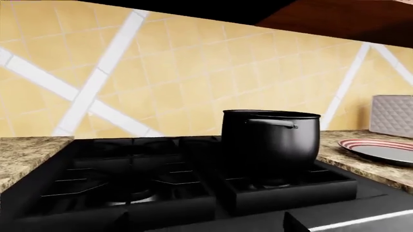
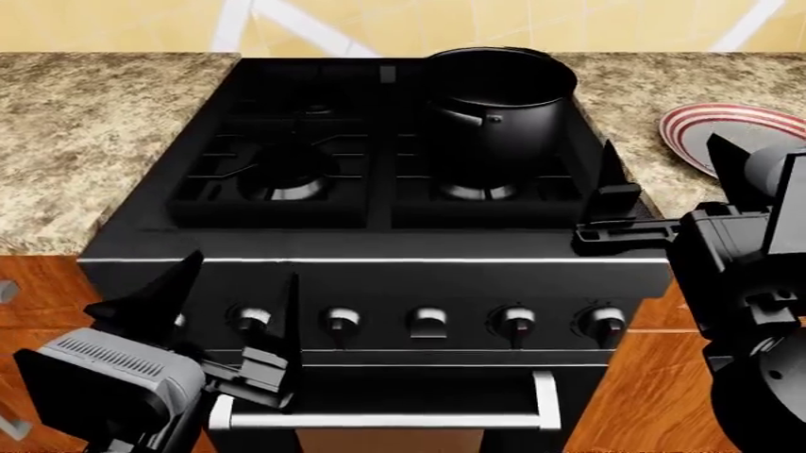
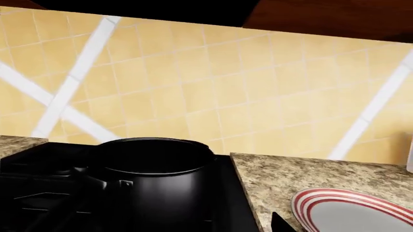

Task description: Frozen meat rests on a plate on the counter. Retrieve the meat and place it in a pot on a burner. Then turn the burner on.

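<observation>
The black pot point(image 2: 497, 94) stands on the stove's front right burner; it also shows in the left wrist view point(image 1: 271, 140) and the right wrist view point(image 3: 154, 179). What is inside it is hidden. The red-ringed plate point(image 2: 724, 123) lies on the granite counter point(image 2: 101, 142) right of the stove, and its visible surface point(image 3: 355, 215) is bare. The meat is out of view. My right gripper point(image 2: 662, 151) hangs open between pot and plate, over the stove's right edge. My left gripper point(image 2: 240, 274) is open and empty, low in front of the leftmost knobs point(image 2: 252, 319).
The black stove point(image 2: 377, 236) has several front knobs and an oven handle point(image 2: 377, 415) below. A grey quilted appliance point(image 1: 390, 113) stands behind the plate. A tiled yellow wall point(image 3: 193, 87) and dark wall cabinets point(image 1: 335, 19) close off the back.
</observation>
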{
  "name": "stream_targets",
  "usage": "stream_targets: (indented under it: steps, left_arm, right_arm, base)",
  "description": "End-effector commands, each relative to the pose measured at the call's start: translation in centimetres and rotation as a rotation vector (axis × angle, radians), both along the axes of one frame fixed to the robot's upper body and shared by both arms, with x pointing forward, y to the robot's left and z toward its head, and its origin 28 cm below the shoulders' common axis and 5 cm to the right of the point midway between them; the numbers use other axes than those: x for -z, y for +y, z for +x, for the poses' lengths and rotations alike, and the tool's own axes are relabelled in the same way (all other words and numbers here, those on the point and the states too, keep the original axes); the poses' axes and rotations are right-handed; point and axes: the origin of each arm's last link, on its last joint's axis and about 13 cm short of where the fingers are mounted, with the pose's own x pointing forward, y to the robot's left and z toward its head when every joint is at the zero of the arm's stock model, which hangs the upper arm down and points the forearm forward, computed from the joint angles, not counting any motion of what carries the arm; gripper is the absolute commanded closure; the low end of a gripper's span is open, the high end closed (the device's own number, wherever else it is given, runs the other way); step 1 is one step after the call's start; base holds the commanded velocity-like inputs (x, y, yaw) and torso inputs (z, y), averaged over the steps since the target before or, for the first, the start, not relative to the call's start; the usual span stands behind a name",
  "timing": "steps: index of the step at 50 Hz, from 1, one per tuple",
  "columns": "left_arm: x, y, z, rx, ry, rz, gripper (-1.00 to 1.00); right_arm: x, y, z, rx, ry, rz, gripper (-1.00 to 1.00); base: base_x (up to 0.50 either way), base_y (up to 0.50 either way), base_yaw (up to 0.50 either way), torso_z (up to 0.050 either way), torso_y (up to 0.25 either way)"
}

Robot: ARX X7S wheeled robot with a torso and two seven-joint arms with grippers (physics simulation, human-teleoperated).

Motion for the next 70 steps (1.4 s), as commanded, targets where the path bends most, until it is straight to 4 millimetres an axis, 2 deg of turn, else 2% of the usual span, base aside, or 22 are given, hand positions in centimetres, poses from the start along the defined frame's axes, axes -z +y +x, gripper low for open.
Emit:
stream_targets:
  steps: [1,22,47,70]
  left_arm:
    - [0.3,-0.1,0.1,0.01,0.016,-0.004,-1.0]
    - [0.2,-0.2,-0.1,0.029,0.008,-0.002,-1.0]
    - [0.5,-0.4,0.0,0.036,0.026,0.003,-1.0]
    - [-0.3,-1.0,-0.9,0.045,0.012,0.013,-1.0]
  right_arm:
    - [0.3,-0.1,0.1,0.015,0.006,-0.005,-1.0]
    - [0.4,-0.3,-0.2,0.001,0.005,0.017,-1.0]
    - [1.1,-0.8,0.6,0.026,0.033,0.047,-1.0]
    - [1.5,-2.0,-0.6,0.06,0.028,0.077,-1.0]
  base:
    - [0.0,0.0,0.0,-0.05,0.0]
    - [0.0,0.0,0.0,-0.05,0.0]
    - [0.0,0.0,0.0,-0.05,0.0]
    - [0.0,0.0,0.0,-0.05,0.0]
